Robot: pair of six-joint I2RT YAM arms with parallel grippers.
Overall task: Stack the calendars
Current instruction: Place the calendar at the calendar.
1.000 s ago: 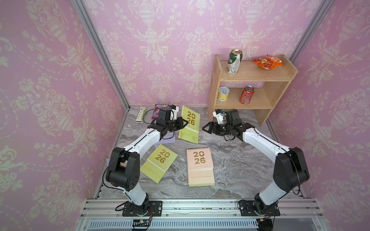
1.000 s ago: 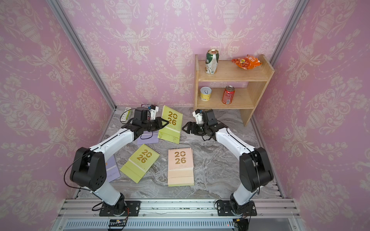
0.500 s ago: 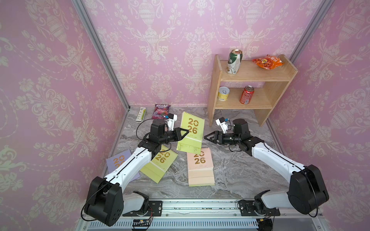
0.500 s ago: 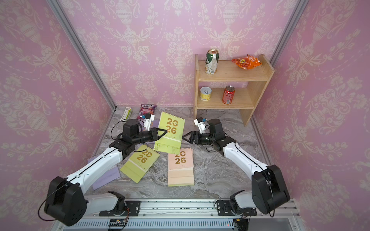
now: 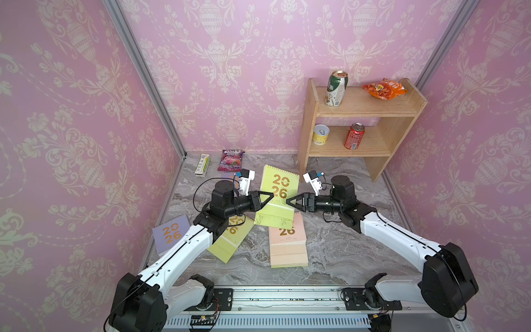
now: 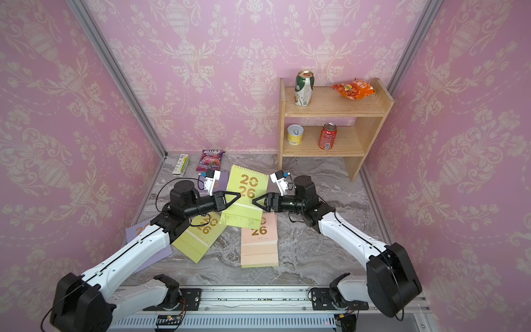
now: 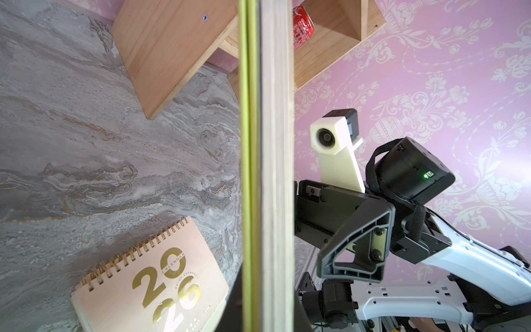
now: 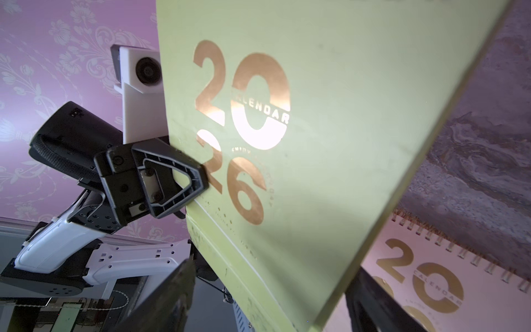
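Note:
My left gripper [image 5: 269,196] is shut on the side edge of a yellow-green calendar [image 5: 280,178] and holds it tilted in the air above the table's middle. My right gripper [image 5: 288,201] is open, its jaws standing wide on either side of the opposite edge of that calendar [image 8: 316,143]. Below it, a stack of peach-pink calendars [image 5: 287,244] lies flat. A second yellow-green calendar [image 5: 230,241] lies left of that stack, partly under my left arm. A lilac calendar [image 5: 169,232] lies at the left edge. The left wrist view shows the held calendar [image 7: 267,143] edge-on.
A wooden shelf [image 5: 359,115] stands at the back right, holding cans and an orange snack bag [image 5: 383,89]. A purple snack pouch [image 5: 231,160] and a white-green pack [image 5: 202,164] lie by the back wall. Pink walls close in the left, back and right.
Both arms have drawn back from the rear of the table toward the front. The yellow-green calendar came with the left gripper and now hangs over the peach-pink stack.

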